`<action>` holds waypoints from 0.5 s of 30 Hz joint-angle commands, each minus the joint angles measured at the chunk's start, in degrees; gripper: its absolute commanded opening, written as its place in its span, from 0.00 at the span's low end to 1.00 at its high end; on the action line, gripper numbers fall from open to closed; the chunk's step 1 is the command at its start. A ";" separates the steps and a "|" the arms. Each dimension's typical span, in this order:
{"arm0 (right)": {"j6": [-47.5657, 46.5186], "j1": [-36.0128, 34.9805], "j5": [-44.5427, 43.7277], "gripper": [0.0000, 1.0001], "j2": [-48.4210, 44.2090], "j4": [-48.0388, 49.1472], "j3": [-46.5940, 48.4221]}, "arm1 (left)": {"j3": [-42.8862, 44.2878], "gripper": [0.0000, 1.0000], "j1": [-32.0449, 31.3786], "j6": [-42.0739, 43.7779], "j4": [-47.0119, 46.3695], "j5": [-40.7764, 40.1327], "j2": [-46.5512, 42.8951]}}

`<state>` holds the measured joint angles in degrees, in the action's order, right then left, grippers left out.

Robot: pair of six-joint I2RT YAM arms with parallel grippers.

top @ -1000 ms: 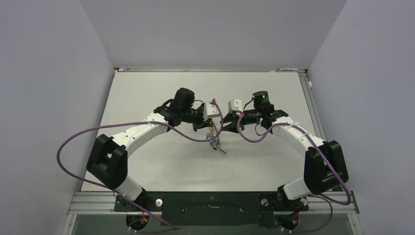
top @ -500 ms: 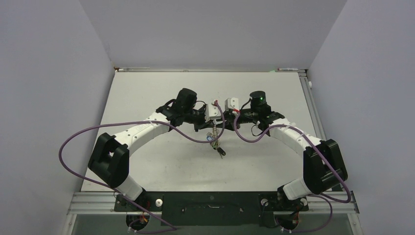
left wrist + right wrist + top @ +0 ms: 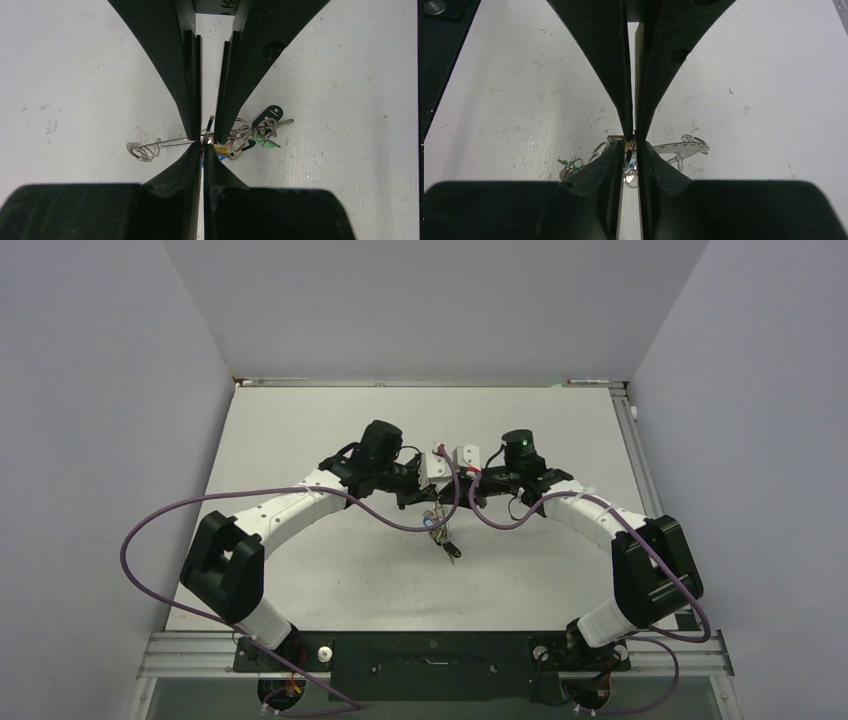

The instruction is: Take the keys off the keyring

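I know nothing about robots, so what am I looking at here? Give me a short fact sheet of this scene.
Setting: white table, two arms meeting nose to nose over its middle
Left gripper: shut on the key bunch
Right gripper: nearly closed around the same bunch from the opposite side; firm grip unclear
Key heads seen: black key, green key, yellow key
Also attached: flat metal strip with small rings
Progress: keys all together in one cluster

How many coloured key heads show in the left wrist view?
4: black head at the upper right of the bunch, green head below it, yellow head further left, blue sliver at the left gripper. More may be hidden.
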<state>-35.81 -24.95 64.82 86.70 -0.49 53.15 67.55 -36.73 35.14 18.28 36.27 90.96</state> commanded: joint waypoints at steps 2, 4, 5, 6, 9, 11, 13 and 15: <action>-3.84 -1.10 -0.41 0.09 0.78 -2.84 2.51 | 3.05 0.00 -0.32 -0.68 -2.51 2.22 -0.60; -3.91 -1.32 -1.56 0.05 0.89 -3.38 2.84 | 2.76 0.00 -0.27 -0.68 -2.67 2.57 -0.88; -3.94 -1.33 -1.59 0.05 0.78 -3.44 2.98 | 2.60 0.00 -0.27 -0.68 -2.72 2.60 -1.09; -3.92 -1.33 -1.31 0.05 0.65 -3.20 2.97 | 2.46 0.00 -0.27 -0.96 -2.79 2.58 -1.19; -0.01 -1.01 -0.89 0.05 -0.96 2.80 0.75 | 2.33 0.12 1.15 -6.12 -3.95 3.24 -1.39; 4.33 -0.43 -0.32 0.05 -2.27 11.07 -2.14 | 1.88 0.26 3.63 -9.73 -4.68 6.12 -1.67; 7.44 -0.21 -0.03 0.05 -2.97 15.42 -4.16 | -0.04 0.27 5.93 -13.02 -7.52 8.90 -2.63; 11.88 0.18 0.75 0.05 -3.05 20.46 -5.67 | -2.87 0.27 7.49 -16.98 -12.00 10.76 -4.00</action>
<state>-31.88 -25.21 63.55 86.37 6.39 50.04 67.22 -32.88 27.11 15.29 40.80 90.85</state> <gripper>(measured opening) 0.068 0.270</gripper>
